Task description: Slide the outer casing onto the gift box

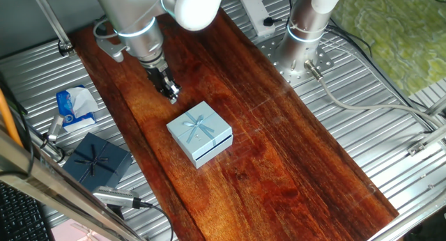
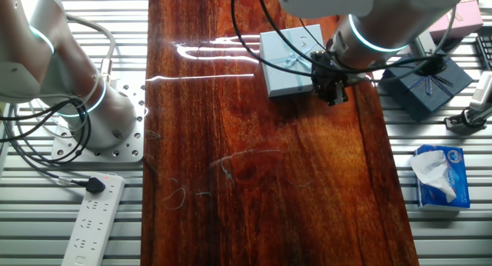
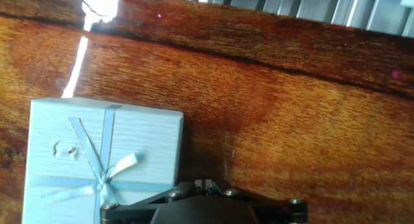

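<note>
The outer casing is a light blue square sleeve with a pale ribbon bow, lying flat on the wooden board. It also shows in the other fixed view and at the lower left of the hand view. The gift box sits inside it. Only a thin dark line with a light blue edge shows at the sleeve's near side, and its interior is hidden. My gripper hangs just beyond the casing's far left corner, apart from it. Its fingers are together and hold nothing. It also shows in the other fixed view and the hand view.
A dark navy bow-topped box lies off the board on the metal table, also in the other fixed view. A tissue pack lies near it. A second arm's base and a power strip stand beyond the board's other side.
</note>
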Controlling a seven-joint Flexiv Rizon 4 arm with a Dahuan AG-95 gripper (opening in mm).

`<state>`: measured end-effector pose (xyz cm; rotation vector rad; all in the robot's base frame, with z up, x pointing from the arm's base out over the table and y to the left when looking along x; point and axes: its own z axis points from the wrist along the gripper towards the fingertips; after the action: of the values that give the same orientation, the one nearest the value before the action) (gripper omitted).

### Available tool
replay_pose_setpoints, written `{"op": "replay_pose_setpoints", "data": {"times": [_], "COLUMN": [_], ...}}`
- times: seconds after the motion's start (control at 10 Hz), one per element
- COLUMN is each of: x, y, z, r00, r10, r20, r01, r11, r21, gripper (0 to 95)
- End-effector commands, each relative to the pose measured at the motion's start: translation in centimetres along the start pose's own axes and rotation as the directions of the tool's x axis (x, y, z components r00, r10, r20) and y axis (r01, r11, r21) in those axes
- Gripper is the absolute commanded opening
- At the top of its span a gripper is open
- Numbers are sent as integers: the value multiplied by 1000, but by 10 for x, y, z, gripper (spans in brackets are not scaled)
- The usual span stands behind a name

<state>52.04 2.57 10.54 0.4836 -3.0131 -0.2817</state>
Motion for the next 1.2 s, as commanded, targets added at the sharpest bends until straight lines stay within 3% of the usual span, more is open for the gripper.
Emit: {"op": "replay_pose_setpoints", "data": {"times": [0.1,1.2], "x": [-1,-5], "y": [2,9], "z": [8,36], "r00": [1000,1000], "r10": [0,4], "r20": [1,8], "r01": [0,-4], "r11": [1000,1000], "r21": [2,5], "gripper": [0,0]}}
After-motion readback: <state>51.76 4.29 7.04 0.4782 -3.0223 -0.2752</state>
